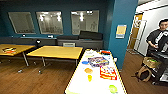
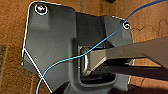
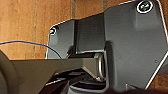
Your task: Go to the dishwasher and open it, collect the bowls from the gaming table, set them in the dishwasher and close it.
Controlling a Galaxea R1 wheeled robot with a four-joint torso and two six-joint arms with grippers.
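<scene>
The gaming table (image 1: 81, 85), long with a white top and a yellow rim, stretches away from me at the lower centre of the head view. Small bowls stand in a loose line on it: a blue bowl (image 1: 85, 62) farthest, then an orange bowl (image 1: 88, 70), a yellow bowl (image 1: 89, 78), and a green bowl (image 1: 113, 88) nearest, by the right rim. The dishwasher is out of view. Both wrist views look down past the robot's own dark plates at brown wooden floor.
Two flat colourful game boxes (image 1: 98, 61) (image 1: 108, 72) lie on the white top beside the bowls. Plain yellow tables (image 1: 56, 52) stand to the left. A teal pillar (image 1: 120, 35) rises behind the table. A person (image 1: 157, 37) stands at the right by a cart.
</scene>
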